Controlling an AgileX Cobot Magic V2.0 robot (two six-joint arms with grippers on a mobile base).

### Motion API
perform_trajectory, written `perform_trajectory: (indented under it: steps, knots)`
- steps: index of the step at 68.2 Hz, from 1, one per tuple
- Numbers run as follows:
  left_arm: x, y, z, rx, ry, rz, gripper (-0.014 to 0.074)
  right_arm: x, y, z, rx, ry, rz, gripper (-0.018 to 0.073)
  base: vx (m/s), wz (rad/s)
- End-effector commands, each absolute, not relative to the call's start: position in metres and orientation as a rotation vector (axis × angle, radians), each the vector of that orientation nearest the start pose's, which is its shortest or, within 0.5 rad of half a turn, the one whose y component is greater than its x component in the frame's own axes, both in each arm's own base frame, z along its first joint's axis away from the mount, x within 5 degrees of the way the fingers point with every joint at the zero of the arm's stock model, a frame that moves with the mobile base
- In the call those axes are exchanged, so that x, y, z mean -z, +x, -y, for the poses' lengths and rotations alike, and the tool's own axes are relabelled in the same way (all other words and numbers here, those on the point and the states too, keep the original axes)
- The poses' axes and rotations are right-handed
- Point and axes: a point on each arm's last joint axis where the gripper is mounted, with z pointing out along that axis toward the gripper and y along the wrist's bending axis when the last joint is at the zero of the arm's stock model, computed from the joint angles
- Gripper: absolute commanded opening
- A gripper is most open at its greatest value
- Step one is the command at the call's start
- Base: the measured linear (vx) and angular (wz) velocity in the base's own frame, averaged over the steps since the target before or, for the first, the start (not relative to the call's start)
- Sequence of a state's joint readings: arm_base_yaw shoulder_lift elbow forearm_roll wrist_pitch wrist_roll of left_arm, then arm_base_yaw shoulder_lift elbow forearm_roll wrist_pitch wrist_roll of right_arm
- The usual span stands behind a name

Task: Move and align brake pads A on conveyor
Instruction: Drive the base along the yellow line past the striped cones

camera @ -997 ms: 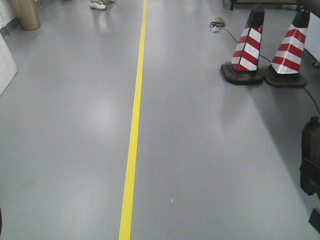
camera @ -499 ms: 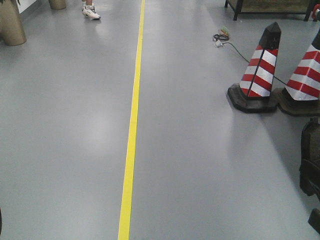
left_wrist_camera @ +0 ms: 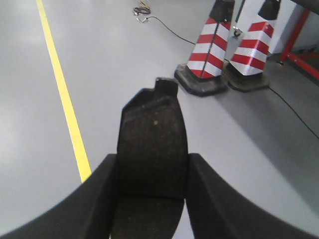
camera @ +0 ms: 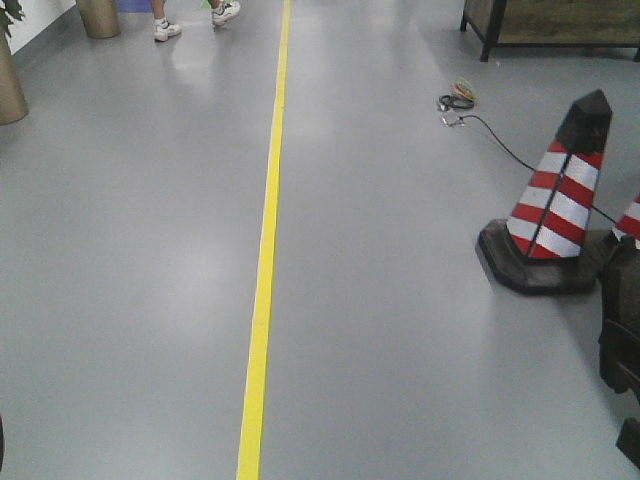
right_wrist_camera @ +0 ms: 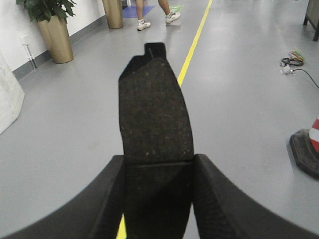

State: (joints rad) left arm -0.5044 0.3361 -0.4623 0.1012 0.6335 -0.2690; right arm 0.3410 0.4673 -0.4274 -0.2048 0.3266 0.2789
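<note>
Each gripper carries one brake pad above a grey floor. In the left wrist view a dark grey, slightly curved brake pad (left_wrist_camera: 152, 134) sticks out forward, and my left gripper (left_wrist_camera: 152, 167) is shut on its near half. In the right wrist view my right gripper (right_wrist_camera: 158, 164) is shut the same way on another brake pad (right_wrist_camera: 154, 104), whose centre groove lies level with the fingertips. The conveyor is out of view. My right gripper shows at the right edge of the front view.
A yellow floor line (camera: 265, 260) runs straight ahead. A red-and-white cone (camera: 555, 215) stands at the right, with a second cone (left_wrist_camera: 254, 47) beside it and a cable (camera: 490, 130) on the floor. A person's feet (camera: 160, 30) and brass planters (right_wrist_camera: 55, 30) are far ahead left.
The front view has advanced along the yellow line. The cones have slid right and down, one almost out of frame. The person's feet have shifted.
</note>
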Motion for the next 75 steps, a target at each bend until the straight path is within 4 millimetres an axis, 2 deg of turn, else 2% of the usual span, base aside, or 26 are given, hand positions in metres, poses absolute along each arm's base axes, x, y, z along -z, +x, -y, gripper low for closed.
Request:
perform_trajectory:
  steps: [1,75]
  knots:
    - [-0.3069,0.0657,0.0311,0.43,0.265,-1.879,-0.0006,-0.3133,0.0992,-0.0302,-0.251,-0.204,-1.717,-0.0004,0.78,0.03]
    - [-0.3068,0.0657,0.0311,0.429,0.265,-1.88,-0.0006,-0.3132,0.0992,-0.0302,-0.251,-0.204,-1.718,-0.0004,0.67,-0.02]
